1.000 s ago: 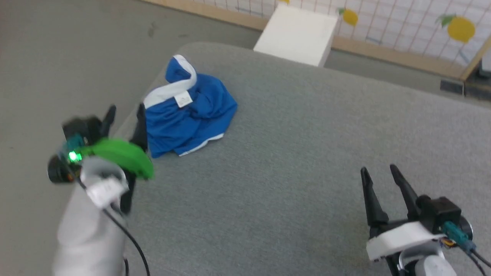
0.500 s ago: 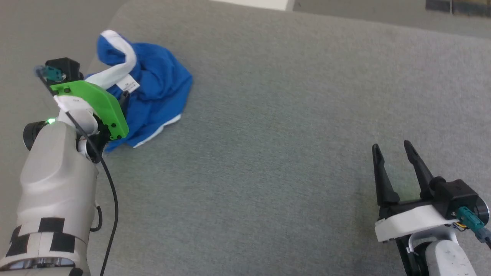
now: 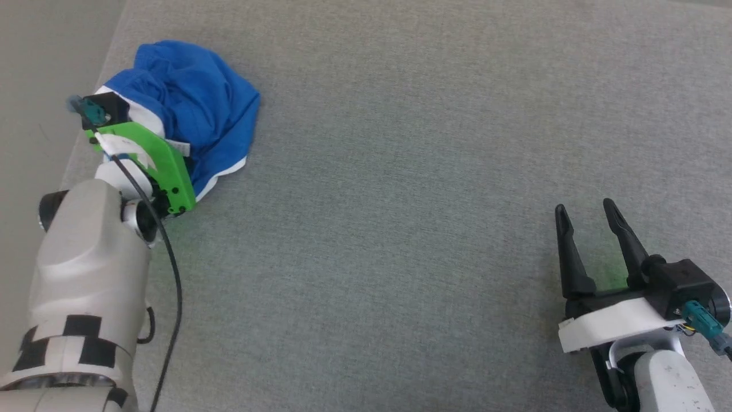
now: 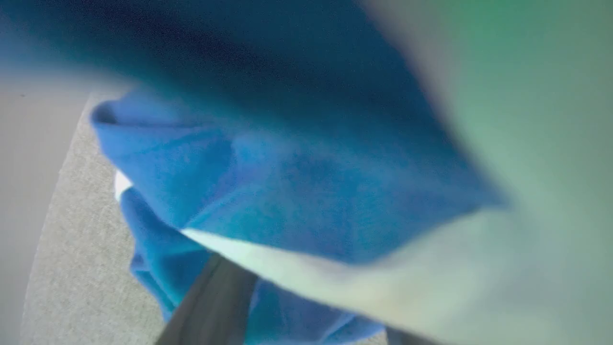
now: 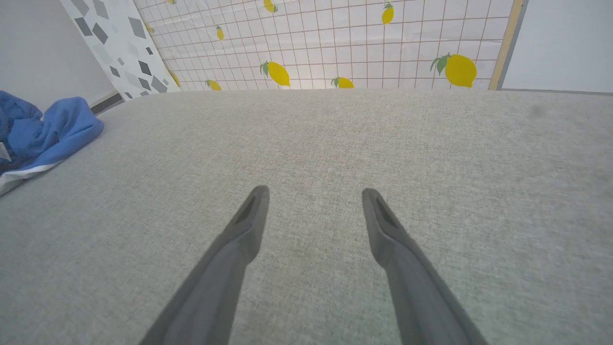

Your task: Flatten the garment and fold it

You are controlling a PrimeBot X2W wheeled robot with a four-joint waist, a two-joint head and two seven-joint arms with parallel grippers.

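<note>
The garment point(image 3: 194, 97) lay bunched in a blue heap at the far left corner of the grey cloth-covered surface point(image 3: 400, 229), close to the edge where the floor point(image 3: 34, 86) began. A white trim point(image 3: 229, 171) ran along its near hem, and a small white label point(image 3: 182, 147) showed beside the left arm's green mount point(image 3: 160, 166). The left gripper point(image 3: 180, 154) was pushed into the near side of the heap, its fingers hidden under the mount and the cloth. In the left wrist view blue fabric point(image 4: 297, 191) and a pale band draped right across the lens, with one dark finger point(image 4: 210, 302) poking out beneath it — the jaws stood apart and had not pinched the cloth, though whether they were closing could not be told. Well apart from all this, at the near right, the right gripper point(image 3: 589, 209) hovered over bare surface with its two fingers spread wide and holding nothing. Its own camera saw the gripper point(image 5: 313, 191), the heap point(image 5: 48, 129) far off to the side, and a lemon-patterned panel point(image 5: 364, 38) beyond.
</note>
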